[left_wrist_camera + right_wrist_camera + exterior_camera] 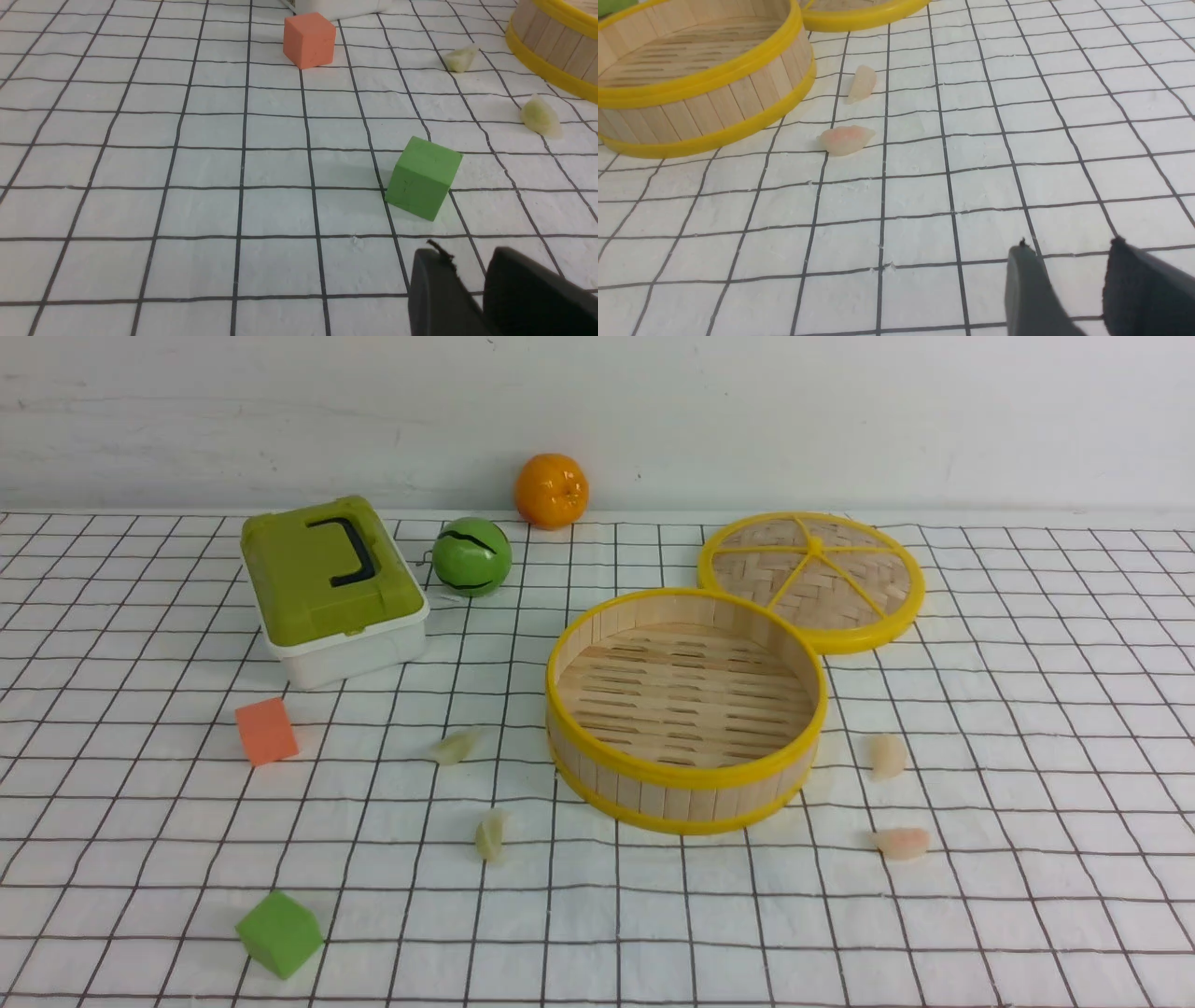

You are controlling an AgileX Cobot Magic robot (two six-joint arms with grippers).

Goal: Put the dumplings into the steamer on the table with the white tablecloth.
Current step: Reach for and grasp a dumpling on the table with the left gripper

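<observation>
The steamer (pixel 686 775) stands empty in the middle of the white tablecloth (pixel 1027 709) on the table. Two pale green dumplings (pixel 455 746) (pixel 490 834) lie to its left, two pink-cream dumplings (pixel 888 755) (pixel 902 842) to its right. Neither arm shows in the front view. In the left wrist view my left gripper (pixel 467 254) hovers open over bare cloth, well short of the green dumplings (pixel 460 59) (pixel 539 119). In the right wrist view my right gripper (pixel 1069 245) is open and empty, several squares from the pink dumplings (pixel 861 83) (pixel 845 139) beside the steamer (pixel 710 93).
The woven lid (pixel 810 577) lies flat behind the steamer. A green-lidded box (pixel 331 583), a green ball (pixel 471 556) and an orange (pixel 551 490) sit at the back left. An orange cube (pixel 266 731) and a green cube (pixel 279 933) lie left front; the green cube (pixel 423 177) is just ahead of my left gripper.
</observation>
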